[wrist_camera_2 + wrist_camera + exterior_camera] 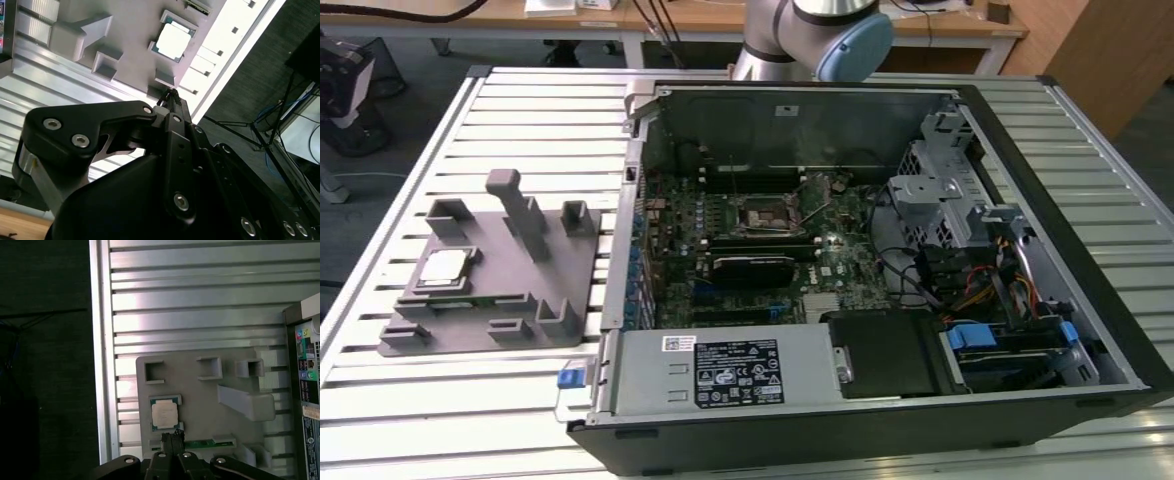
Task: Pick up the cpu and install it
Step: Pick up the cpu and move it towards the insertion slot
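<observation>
- Progress: the task is at its start. The cpu (444,268) is not yet picked up, and no part of the installation is done.
- Location of the cpu: it lies flat in a framed pocket of the grey fixture (460,338). The fixture rests on the slatted metal surface (454,420), on the exterior view's left of the open computer case (854,445). The cpu is well apart from the case interior.
- Target: the socket (761,212) sits near the middle of the motherboard (847,250) inside the case. No silver chip is seated in it. Whether its retaining frame is open cannot be told.
- Hand: in both wrist views the hand (173,436) (169,94) hangs above the fixture. Its two fingers are pressed together with nothing between them. The tips line up just beside one edge of the cpu. Judged from the breadth of scene beneath it, the hand is clear of the chip and not touching it.
- Remaining: the whole pick-up and the whole installation.
- Appearance of the cpu: a small, flat square with a bright silver metal top and a thin green rim. It lies metal face up, level in its pocket and square to the fixture's edges.
</observation>
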You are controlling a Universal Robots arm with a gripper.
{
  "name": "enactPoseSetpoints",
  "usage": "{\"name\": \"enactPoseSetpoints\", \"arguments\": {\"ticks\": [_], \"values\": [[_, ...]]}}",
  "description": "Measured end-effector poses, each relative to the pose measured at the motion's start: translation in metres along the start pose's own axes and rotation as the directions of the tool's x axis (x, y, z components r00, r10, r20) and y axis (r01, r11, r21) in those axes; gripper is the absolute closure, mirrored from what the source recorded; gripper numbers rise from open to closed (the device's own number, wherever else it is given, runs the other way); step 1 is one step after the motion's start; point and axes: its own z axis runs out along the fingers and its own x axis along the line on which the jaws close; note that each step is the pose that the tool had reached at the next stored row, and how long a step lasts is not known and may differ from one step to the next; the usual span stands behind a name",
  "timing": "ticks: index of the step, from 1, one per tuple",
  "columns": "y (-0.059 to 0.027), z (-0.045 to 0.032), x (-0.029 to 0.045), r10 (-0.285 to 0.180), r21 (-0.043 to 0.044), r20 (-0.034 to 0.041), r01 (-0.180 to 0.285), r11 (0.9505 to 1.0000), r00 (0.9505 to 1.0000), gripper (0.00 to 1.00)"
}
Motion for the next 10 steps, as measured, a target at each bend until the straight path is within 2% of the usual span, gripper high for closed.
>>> {"name": "enactPoseSetpoints", "arguments": {"ticks": [8,10], "values": [[-0.0006,0.0088,0.0001,0.0,0.0,-0.0009,0.0,1.0,1.0,0.89],[-0.0008,0.011,0.0001,0.0,0.0,-0.0009,0.0,1.0,1.0,0.77]]}}
